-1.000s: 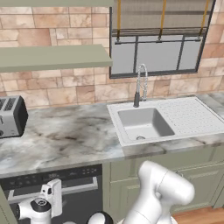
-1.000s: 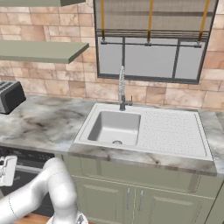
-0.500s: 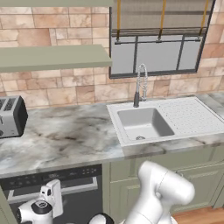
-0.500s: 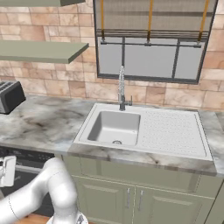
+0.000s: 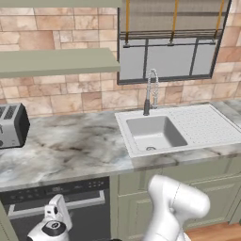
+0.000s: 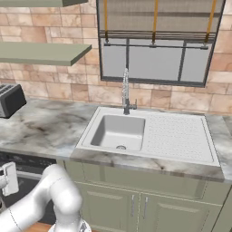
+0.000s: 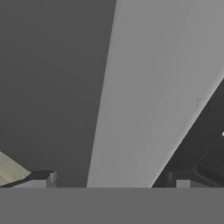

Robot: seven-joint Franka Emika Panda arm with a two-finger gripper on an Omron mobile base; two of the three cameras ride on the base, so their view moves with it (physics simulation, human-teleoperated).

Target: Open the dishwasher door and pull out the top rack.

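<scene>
The dishwasher door (image 5: 87, 221) is a black panel under the counter at the left, standing shut, with a control strip (image 5: 56, 189) along its top. Its silver bar handle (image 5: 84, 199) runs across just below the strip. My gripper (image 5: 56, 208) is pressed up to this handle on its left part, and shows again at the left edge as the gripper (image 6: 9, 177). In the hand view the handle (image 7: 144, 96) is a broad pale band passing between my two fingertips (image 7: 41, 179), and the gripper (image 7: 111, 180) is open around it. The top rack is hidden behind the door.
A marble counter (image 5: 70, 146) lies above the dishwasher, with a toaster (image 5: 12, 124) at its left end and a white sink (image 5: 155, 132) with a faucet (image 5: 150, 89) to the right. Sage-green cabinet doors (image 6: 136, 208) stand beside the dishwasher. My white arm (image 5: 174, 207) fills the foreground.
The hand has moved to the right and a little lower in front of the dishwasher, and has turned, and the jaws stay wide.
</scene>
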